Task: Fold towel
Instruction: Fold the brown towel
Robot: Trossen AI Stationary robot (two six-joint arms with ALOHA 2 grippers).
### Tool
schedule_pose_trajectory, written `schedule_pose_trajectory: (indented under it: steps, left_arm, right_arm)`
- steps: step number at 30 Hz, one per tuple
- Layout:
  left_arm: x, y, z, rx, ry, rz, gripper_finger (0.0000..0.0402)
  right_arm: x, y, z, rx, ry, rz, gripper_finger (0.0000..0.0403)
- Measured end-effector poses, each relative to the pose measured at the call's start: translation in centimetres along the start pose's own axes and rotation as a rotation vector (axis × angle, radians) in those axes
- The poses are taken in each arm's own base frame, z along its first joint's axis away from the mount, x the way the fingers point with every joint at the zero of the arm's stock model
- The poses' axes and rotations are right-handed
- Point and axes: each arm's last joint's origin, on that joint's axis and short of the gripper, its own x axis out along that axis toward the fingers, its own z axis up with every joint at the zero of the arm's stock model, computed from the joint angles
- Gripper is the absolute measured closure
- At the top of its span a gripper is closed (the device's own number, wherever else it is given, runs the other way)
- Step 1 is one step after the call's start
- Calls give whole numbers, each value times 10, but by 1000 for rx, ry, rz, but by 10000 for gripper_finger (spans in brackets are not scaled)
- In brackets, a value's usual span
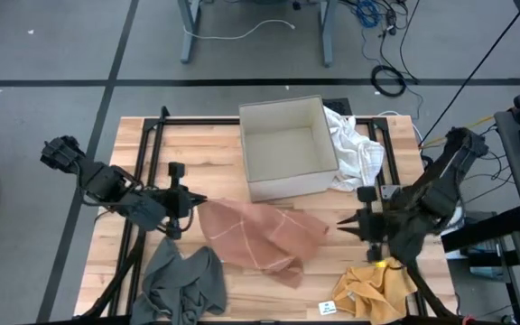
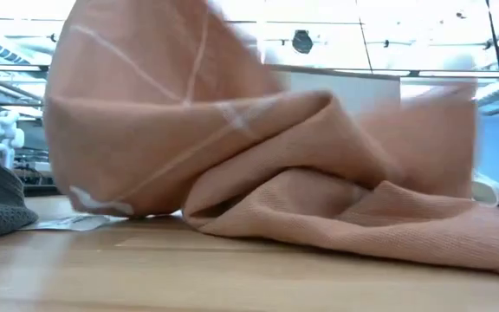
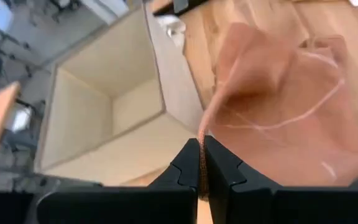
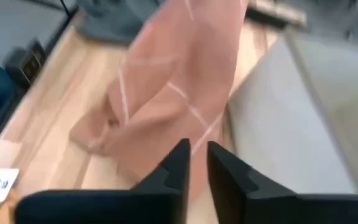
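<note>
Wooden butcher-block table (image 1: 215,280), black frame rails along its left and far edges. On it: salmon-pink towel (image 1: 260,233) crumpled mid-table, grey cloth (image 1: 183,282) bunched at the near-left, mustard-yellow cloth (image 1: 376,291) at the near-right with a small white tag (image 1: 328,308) just beside it. Open beige box (image 1: 287,146) sits at the far centre, with a white cloth (image 1: 357,152) heaped against its right side.

Two dark, blocky jointed arms (image 1: 106,185) end in black notched jaws.
</note>
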Motion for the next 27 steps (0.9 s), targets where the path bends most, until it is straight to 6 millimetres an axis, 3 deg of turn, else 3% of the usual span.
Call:
schedule_pose_trajectory:
  steps: [6, 10, 17, 27]
  left_arm:
    - [10, -10, 3, -13, 39, -61, 392]
    - [20, -17, 5, 4, 67, -64, 392]
    - [37, -27, 8, 32, 122, -71, 392]
    - [50, -36, 10, 34, 152, -68, 392]
  right_arm:
    - [32, 23, -12, 41, 105, -64, 272]
    - [65, 49, -22, 56, 70, -19, 247]
    - [126, 92, -32, 21, -14, 125, 242]
    - [188, 133, -44, -29, -18, 88, 243]
